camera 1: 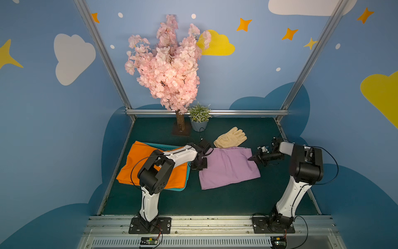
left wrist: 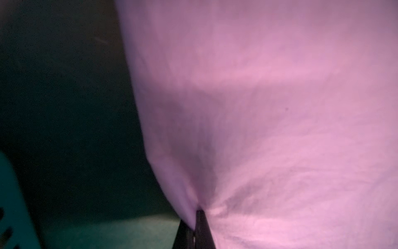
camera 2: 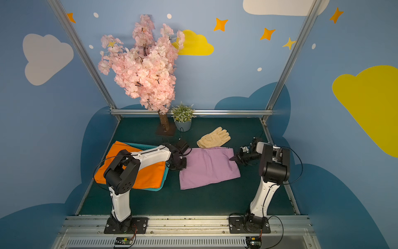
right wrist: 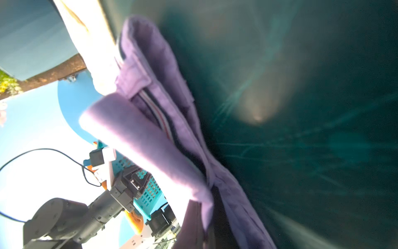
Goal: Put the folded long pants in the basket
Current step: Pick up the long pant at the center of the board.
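Left wrist view is showing my left claw [left wrist: 197, 215] closed tight, its tips pinching a gather of the lilac folded pants [left wrist: 280, 129], with creases fanning out from the pinch. The right wrist view is showing my right claw [right wrist: 214, 194] closed too, biting the stacked layers at the opposite edge, where the cloth is bunching into it.

In both top views these pants are lying on the worktop [camera 1: 215, 202], just beside the teal basket [camera 1: 187, 179]. The cream glove [camera 1: 230, 138] is lying at their far edge; I cannot tell whether it is touching them. I am gripping at 2 opposite edges, I judge, so that the fold does not spill open on the lift. The orange folded pants [camera 1: 133, 159] are already sitting in the basket, overhanging its rim, so the lilac pair is probably going on top of them.

My left arm [camera 1: 178, 154] is reaching low across the basket, its wrist bending down to the cloth edge that faces it. My right arm [camera 1: 305, 163] is standing tall from its base, elbow high, with the forearm angling inward and down to the cloth.
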